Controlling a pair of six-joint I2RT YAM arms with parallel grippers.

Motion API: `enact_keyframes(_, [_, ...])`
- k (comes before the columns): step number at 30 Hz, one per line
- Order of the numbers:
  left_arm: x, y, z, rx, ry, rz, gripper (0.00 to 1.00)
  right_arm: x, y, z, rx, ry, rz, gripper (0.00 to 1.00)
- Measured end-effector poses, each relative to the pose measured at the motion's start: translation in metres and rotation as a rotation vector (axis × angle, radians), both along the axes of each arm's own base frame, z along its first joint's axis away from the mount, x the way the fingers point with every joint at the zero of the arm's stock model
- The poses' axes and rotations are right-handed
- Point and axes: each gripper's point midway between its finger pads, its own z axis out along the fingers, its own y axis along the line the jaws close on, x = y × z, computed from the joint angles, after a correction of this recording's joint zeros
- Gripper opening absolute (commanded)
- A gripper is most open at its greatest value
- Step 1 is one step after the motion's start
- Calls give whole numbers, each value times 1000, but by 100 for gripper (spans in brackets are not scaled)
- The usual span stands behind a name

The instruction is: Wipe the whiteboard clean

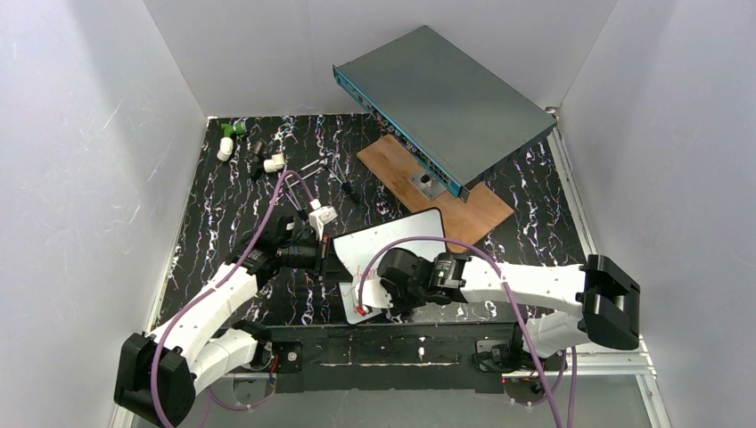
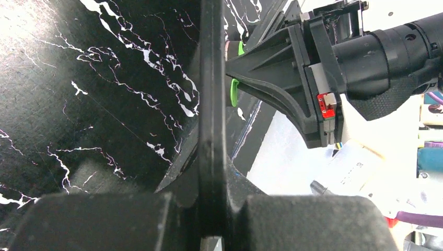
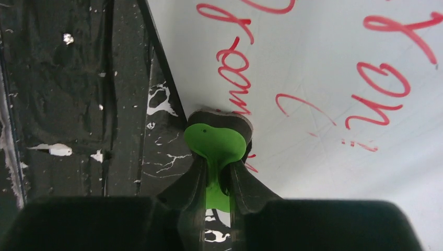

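Nearest us, the right pincer [image 3: 214, 175] pinches the green eraser [image 3: 215, 141], pad down right at the rim of the whiteboard [image 3: 324, 68]. Beyond it, the left pincer [image 1: 321, 254] is pressed together at the board's left edge. Pinning it? No, gripping it. The board is held up mid-table [image 1: 214, 214], red writing [image 3: 389, 86] unwiped. Danger: a stroke slips off the rim, or shoves the board towards the wooden plank [image 1: 486, 209].
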Motion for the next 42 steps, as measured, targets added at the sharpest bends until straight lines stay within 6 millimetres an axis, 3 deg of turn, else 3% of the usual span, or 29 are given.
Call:
enact_keyframes(7, [9, 0, 0, 8, -52, 16, 0, 22, 2, 3, -25, -64, -73, 1])
enact_keyframes(12, [14, 1, 0, 13, -62, 32, 0, 60, 13, 36, 42, -139, -190, 1])
enact_keyframes(16, [13, 1, 0, 13, -58, 33, 0, 75, 20, 52, 91, -181, -239, 1])
enact_keyframes(21, [10, 1, -1, 14, -36, 29, 0, 64, 23, 48, 83, -152, -208, 1])
enact_keyframes(27, [6, 2, -2, 13, -28, 17, 0, 21, 41, 30, 36, -122, -71, 1])
enact_keyframes(31, [8, 2, -3, 15, -43, 14, 0, 23, 40, 27, 27, -131, -78, 1])
enact_keyframes(42, [20, 4, -4, 38, -76, 65, 0, 92, 11, 38, 51, -191, -322, 1])
